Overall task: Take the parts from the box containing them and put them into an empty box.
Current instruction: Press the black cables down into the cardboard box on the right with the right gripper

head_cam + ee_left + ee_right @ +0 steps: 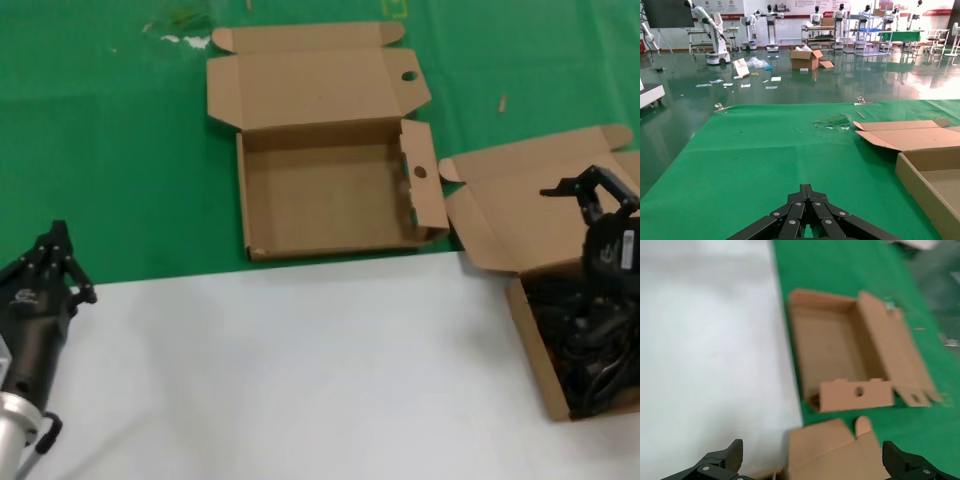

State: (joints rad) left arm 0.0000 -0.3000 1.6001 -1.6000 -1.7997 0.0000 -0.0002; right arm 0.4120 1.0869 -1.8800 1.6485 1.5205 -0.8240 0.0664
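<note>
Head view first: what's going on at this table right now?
The right gripper hangs with jaws open above the box of black power cords, which sits at the table's right edge with its lid folded back. Nothing is in its grasp. The hole-punched box in the middle lies open and holds nothing, so no cord has been moved over yet. The left gripper sits idle at the near left, jaws closed.

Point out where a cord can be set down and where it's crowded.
Free: the bare floor of the empty box, and the white surface between the left gripper and the box containing them. Crowded: that box, packed with the parts, the open right gripper above it.
</note>
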